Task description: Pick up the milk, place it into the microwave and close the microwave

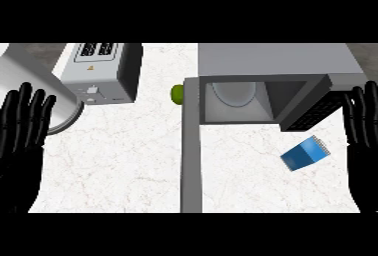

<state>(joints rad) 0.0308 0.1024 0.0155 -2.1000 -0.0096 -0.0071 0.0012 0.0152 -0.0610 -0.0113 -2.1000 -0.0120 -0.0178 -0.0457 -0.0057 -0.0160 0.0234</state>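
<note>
Both hands, the left hand [22, 135] at the left edge and the right hand [363, 130] at the right edge, are resting with straight fingers up, released and holding nothing, touching nothing. To my judgement the step now is picking up the milk [305, 153], a blue carton which is lying tilted on the counter [118, 165] just in front of the microwave [273, 80] and near the right hand, so this hand should be coming down over it and closing around its sides. Its door [192, 150] is standing open toward the camera, showing the round plate [235, 92] inside, so the way in is free.
</note>
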